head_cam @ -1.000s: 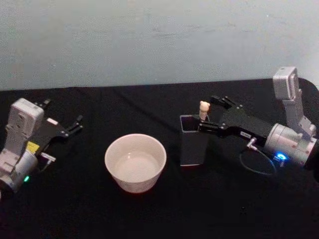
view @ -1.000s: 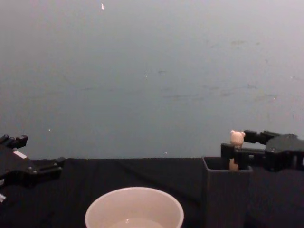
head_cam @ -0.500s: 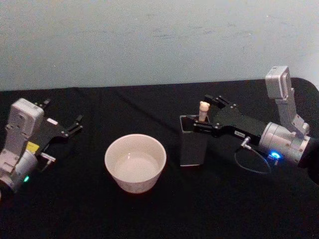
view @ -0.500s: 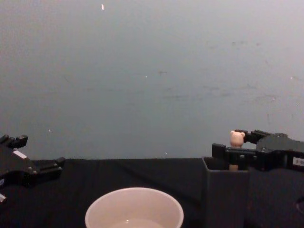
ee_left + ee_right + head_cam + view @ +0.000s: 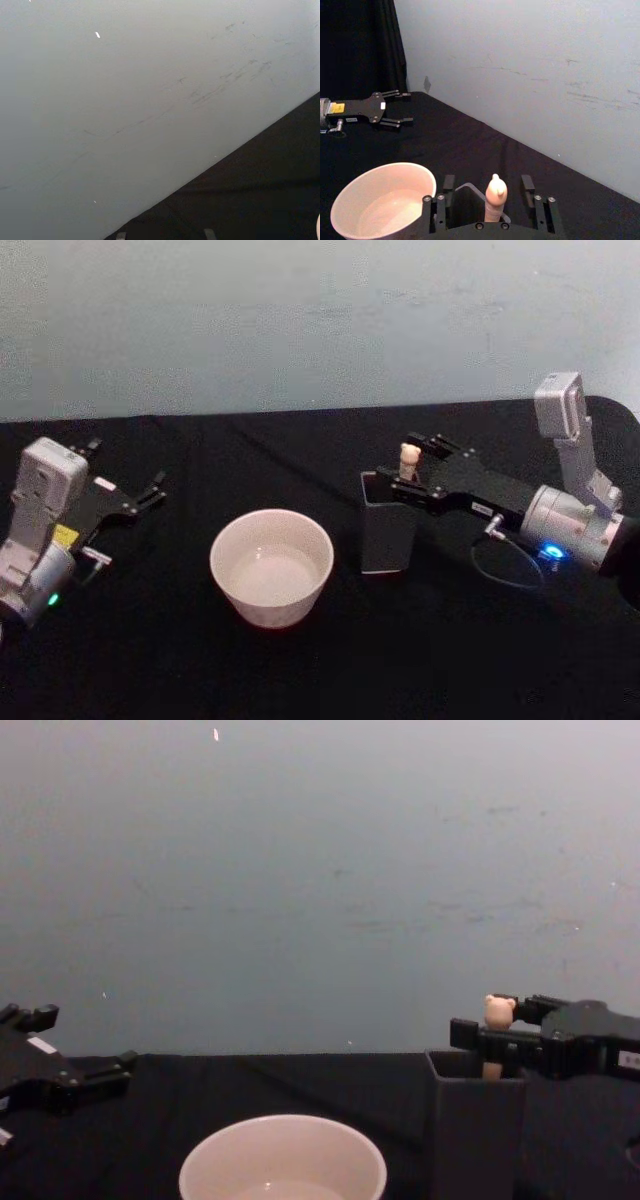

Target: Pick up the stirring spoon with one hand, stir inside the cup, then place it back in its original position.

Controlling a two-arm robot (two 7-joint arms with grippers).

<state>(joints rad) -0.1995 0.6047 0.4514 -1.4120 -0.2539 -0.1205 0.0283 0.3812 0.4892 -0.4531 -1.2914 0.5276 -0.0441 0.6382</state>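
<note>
so the stirring spoon stands upright in the dark holder, bear head poking out; right gripper straddles the handle, fingers spread either side, not pinching; I'd say squeeze, then lift straight up; left gripper is parked far left, fingers apart

No legible writing is showing anywhere; a yellow sticker just behind the left gripper is proving too small to read.

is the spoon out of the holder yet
No, the stirring spoon stands in the dark holder, its bear head above the rim, between the open fingers of the right gripper.
</note>
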